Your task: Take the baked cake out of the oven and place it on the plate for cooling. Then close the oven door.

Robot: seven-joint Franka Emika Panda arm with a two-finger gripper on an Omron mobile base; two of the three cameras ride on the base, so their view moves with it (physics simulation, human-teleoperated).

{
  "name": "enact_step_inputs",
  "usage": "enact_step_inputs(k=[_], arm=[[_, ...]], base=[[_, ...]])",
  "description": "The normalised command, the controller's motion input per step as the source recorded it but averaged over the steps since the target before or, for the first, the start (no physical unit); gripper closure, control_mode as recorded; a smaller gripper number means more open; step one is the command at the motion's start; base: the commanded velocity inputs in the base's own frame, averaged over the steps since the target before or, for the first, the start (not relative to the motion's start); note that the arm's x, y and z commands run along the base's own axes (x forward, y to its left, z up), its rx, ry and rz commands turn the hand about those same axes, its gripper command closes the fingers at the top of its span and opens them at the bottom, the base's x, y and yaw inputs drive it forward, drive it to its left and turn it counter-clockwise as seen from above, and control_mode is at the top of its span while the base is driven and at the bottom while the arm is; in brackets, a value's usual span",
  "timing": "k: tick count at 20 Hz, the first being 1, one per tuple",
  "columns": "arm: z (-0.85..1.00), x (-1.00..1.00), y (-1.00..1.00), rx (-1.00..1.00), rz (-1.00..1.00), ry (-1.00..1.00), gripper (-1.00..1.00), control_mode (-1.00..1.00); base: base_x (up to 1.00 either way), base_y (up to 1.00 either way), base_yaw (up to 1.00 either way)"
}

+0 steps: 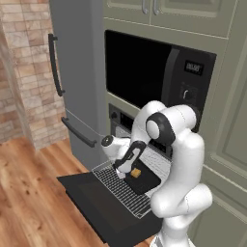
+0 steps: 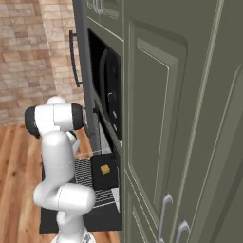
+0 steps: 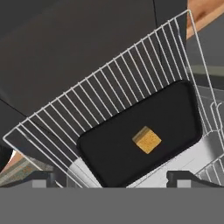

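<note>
One small cake (image 3: 147, 140) sits on a black tray (image 3: 109, 153) on the pulled-out rack (image 3: 109, 96), over the open oven door (image 1: 91, 202), so you can reach it. Your fingers (image 3: 112, 179) hang above, spread wide, holding nothing.

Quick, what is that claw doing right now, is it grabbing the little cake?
Gripper: open, holding nothing; it hangs above the small cake on the black tray, not gripping it.
</note>
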Motion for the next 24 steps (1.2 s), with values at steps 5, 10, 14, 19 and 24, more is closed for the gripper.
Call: enact_step_inputs(k=[5,10,14,19,24], arm=[[-0.41,0.27,-0.13,-0.11,0.00,0.00,-1.00,-1.00],[-0.24,0.28,-0.21,-0.06,0.00,0.00,-1.00,-1.00],[-0.06,0.21,-0.36,-0.01,0.03,0.03,-1.00,-1.00],[-0.11,0.18,-0.33,-0.05,0.06,0.08,-1.00,-1.00],[-0.21,0.23,-0.28,-0.11,0.08,0.07,-1.00,-1.00]], base=[[0.00,0.00,0.00],[0.00,0.00,0.00],[0.00,0.00,0.00],[0.00,0.00,0.00],[0.00,0.00,0.00]])
